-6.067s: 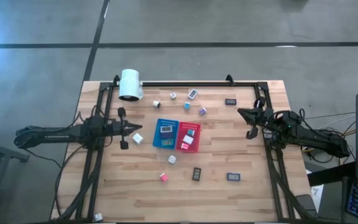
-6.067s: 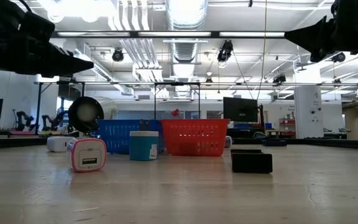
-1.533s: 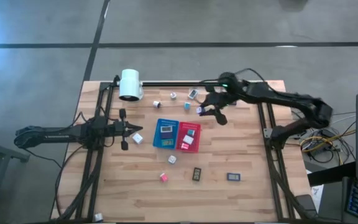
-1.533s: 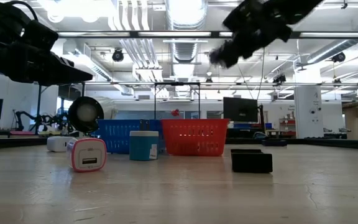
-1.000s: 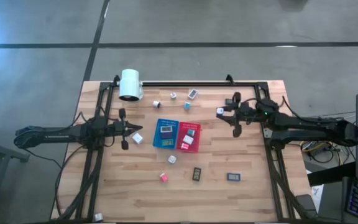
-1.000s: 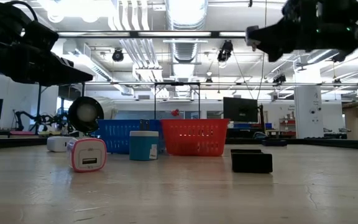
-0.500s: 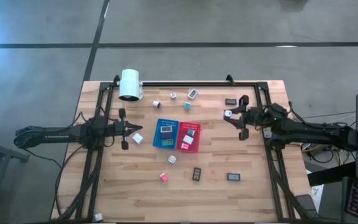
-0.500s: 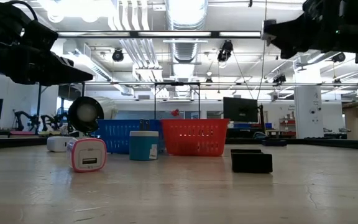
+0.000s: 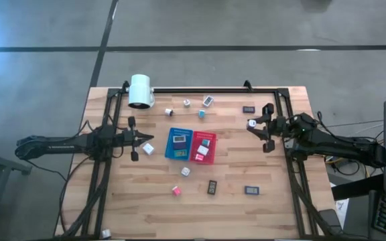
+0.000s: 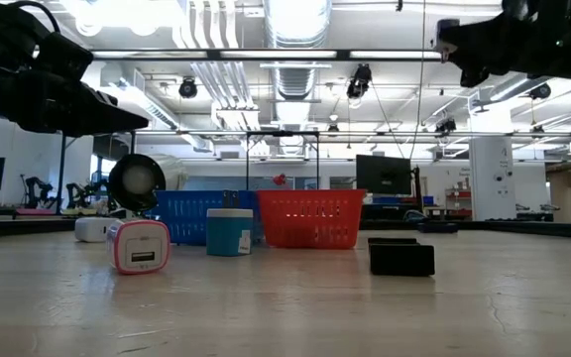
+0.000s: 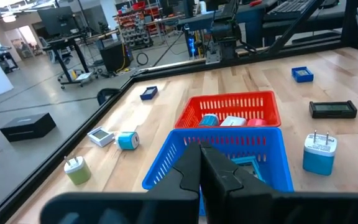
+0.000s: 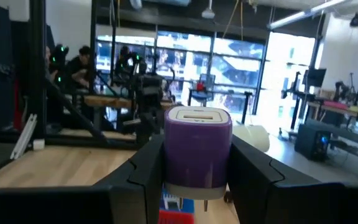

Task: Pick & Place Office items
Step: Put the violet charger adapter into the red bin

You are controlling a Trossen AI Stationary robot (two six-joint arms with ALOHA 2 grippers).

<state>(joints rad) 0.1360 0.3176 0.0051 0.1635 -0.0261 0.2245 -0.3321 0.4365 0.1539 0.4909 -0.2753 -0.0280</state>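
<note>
Now the right gripper (image 9: 252, 125) pinches a purple and white cube (image 12: 197, 149) above the right side of the table (image 9: 273, 201), well apart from the blue tray (image 9: 178, 144) and the red tray (image 9: 204, 146). I judge the carrying step is in hand; next it must travel to a tray and release. The left gripper (image 9: 142, 138) waits pressed together beside the blue tray. I count two trays, three dark flat rectangles on the table and one white cylinder (image 9: 140, 91).

A grey concrete floor (image 9: 246, 27) surrounds the table, beneath bright ceiling strip lights (image 10: 295, 55) and ducting.
</note>
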